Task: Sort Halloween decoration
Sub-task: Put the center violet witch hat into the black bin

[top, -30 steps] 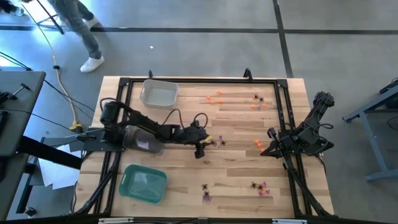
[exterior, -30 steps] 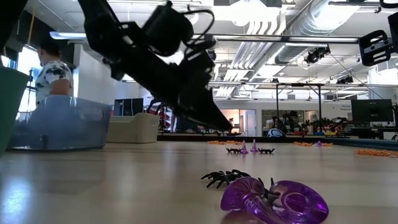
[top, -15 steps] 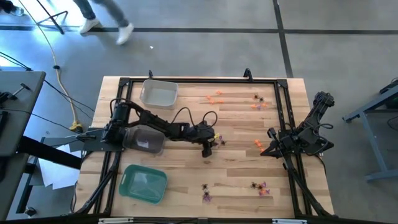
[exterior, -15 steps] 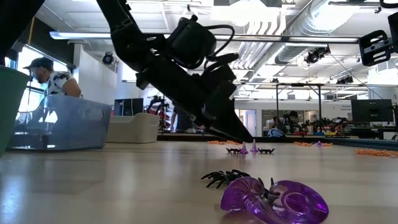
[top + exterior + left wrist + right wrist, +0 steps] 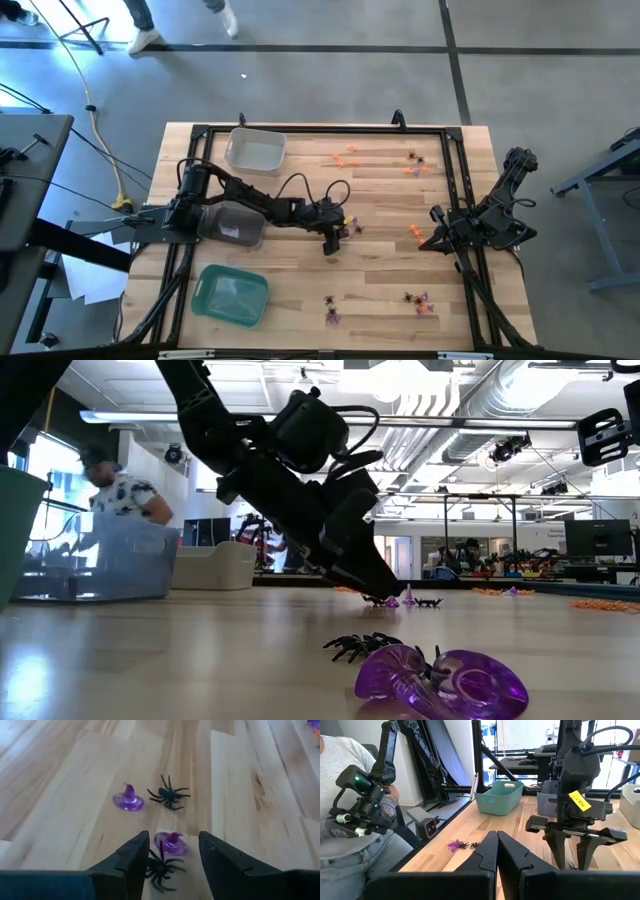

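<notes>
The Halloween decoration lies in small clusters on the wooden table. My left gripper (image 5: 335, 240) is open and slants down over the middle cluster (image 5: 350, 227). In the left wrist view a purple witch hat (image 5: 171, 843) and a black spider (image 5: 161, 867) lie on the table between its fingers, which touch neither. A second purple hat (image 5: 129, 800) and a second spider (image 5: 169, 796) lie just beyond. My right gripper (image 5: 496, 852) is shut and holds nothing, parked at the table's right edge (image 5: 437, 240).
A clear tray (image 5: 254, 150) stands at the far left, a green tray (image 5: 232, 295) at the near left. Other trinket clusters lie at the far side (image 5: 347, 155) (image 5: 415, 165), the right (image 5: 415, 232) and the near side (image 5: 331, 310) (image 5: 418, 300). A person (image 5: 350, 810) walks beyond the table.
My left gripper has gone toward the table's right edge and a little down, up to the middle cluster, and has then kept still. Its fingers have stayed open. No trinket has moved.
</notes>
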Robot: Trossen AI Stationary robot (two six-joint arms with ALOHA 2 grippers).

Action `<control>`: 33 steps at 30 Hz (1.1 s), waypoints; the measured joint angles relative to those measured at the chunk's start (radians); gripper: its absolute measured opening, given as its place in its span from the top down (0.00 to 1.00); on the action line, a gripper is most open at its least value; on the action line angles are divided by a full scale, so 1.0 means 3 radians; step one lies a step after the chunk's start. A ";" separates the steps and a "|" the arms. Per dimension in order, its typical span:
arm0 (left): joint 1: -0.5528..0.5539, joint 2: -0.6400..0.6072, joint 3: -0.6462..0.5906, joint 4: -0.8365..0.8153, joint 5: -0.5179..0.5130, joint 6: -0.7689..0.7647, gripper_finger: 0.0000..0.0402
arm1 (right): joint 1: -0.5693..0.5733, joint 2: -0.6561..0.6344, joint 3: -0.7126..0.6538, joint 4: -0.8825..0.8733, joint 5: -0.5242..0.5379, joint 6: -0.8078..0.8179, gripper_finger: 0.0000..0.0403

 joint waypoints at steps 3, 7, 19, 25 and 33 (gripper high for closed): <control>-0.0002 0.0000 0.0000 0.0001 0.0064 0.0001 0.60 | 0.0000 0.0000 0.0001 0.0000 0.0000 0.0000 1.00; -0.0003 0.0000 0.0000 0.0001 0.0118 0.0002 0.61 | -0.0001 0.0000 0.0001 0.0000 0.0000 0.0000 1.00; -0.0001 0.0000 0.0000 0.0003 0.0119 0.0121 0.63 | -0.0001 0.0000 0.0001 0.0000 0.0000 0.0000 1.00; 0.0005 0.0000 0.0000 0.0004 0.0119 0.0154 0.75 | -0.0001 0.0000 0.0001 0.0000 0.0000 0.0000 1.00; 0.0005 0.0000 0.0000 0.0004 0.0113 0.0154 0.95 | -0.0001 0.0001 0.0001 0.0000 0.0000 0.0000 1.00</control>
